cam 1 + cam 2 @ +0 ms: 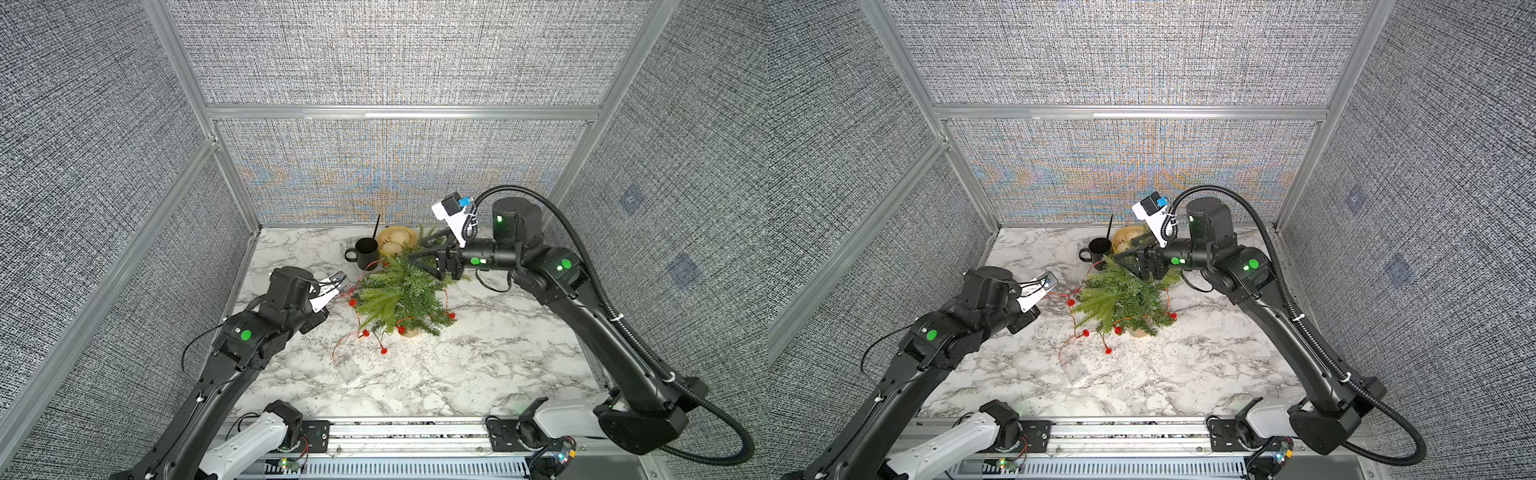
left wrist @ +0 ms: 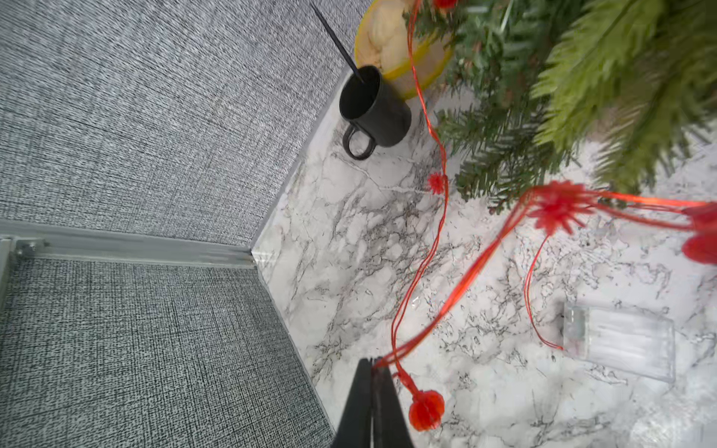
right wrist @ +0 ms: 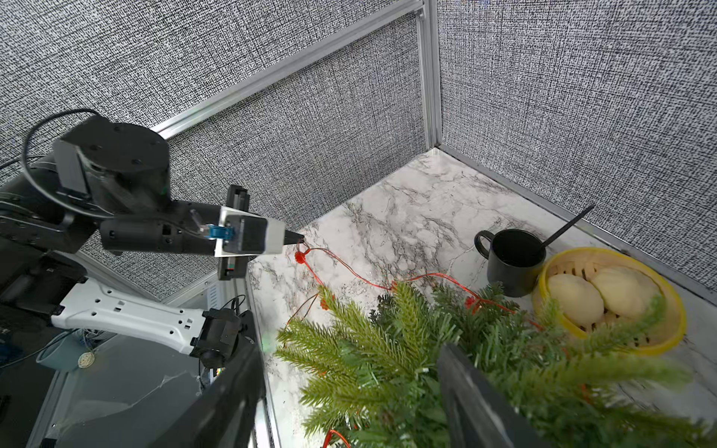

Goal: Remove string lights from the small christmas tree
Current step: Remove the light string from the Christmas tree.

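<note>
While the left gripper [image 2: 371, 362] pinches the red wire of the string lights [image 2: 425, 405] tight beside one bulb, the rest drapes over the small christmas tree [image 1: 401, 295] mid-table. The clear battery box [image 1: 348, 368] lies on the marble table [image 1: 498, 357] near the tree. The right gripper [image 1: 422, 252] stands partly open around the tree's top fronds, perhaps touching them.

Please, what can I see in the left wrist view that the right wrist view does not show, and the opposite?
Only left wrist: the clear battery box, lying flat. Only right wrist: the right claw, fingers apart around the treetop, and the left arm seen from outside. Both: the left claw shut on the string lights, the small christmas tree, the black mug, the yellow basket.
</note>
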Robot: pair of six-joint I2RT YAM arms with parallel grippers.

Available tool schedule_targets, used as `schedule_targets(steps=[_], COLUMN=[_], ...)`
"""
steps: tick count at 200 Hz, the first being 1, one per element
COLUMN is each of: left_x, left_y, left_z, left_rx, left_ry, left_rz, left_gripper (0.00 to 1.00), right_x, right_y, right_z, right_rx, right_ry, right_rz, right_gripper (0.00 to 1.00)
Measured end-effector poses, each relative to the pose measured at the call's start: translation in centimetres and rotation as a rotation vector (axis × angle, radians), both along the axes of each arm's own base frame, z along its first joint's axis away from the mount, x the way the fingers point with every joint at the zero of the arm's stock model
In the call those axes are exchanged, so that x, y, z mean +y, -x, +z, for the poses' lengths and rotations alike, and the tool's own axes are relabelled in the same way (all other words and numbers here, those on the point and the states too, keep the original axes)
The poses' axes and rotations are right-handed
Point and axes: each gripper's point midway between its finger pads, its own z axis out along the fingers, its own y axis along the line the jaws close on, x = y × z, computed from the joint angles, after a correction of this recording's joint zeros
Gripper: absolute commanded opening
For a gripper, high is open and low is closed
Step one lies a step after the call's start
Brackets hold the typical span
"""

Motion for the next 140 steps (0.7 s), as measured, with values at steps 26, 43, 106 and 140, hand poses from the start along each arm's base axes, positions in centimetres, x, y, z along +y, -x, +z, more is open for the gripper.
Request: schedule_targets(steps=[26,43,106,140], left_x=[0.6,1.0,2.3,1.8], left_y=[-1.0,-1.8,-5.9,-7.5], left_z=[-1.9,-1.9,-0.2,1.7], left_rx=[0.051,0.037,-0.058,-0.107], left_ry=[-0.051,-0.057,-0.076,-0.043], left_rz=[0.037,0.068,0.185,0.2], left_gripper=[0.0,0.0,0.0,0.0], right_x=[0.1,0.0,-0.2,-0.5], right_y=[0.0,0.0,0.3,0.4], right_z=[0.2,0.1,0.5,0.9], right_rx=[-0.003,-0.003,-0.013,-0.021], right_ry=[-0.006,-0.006,-0.013,-0.019], right_rz=[0.002,0.002,0.001,-0.004], right_gripper=[0.72,0.72,0.72,0.72])
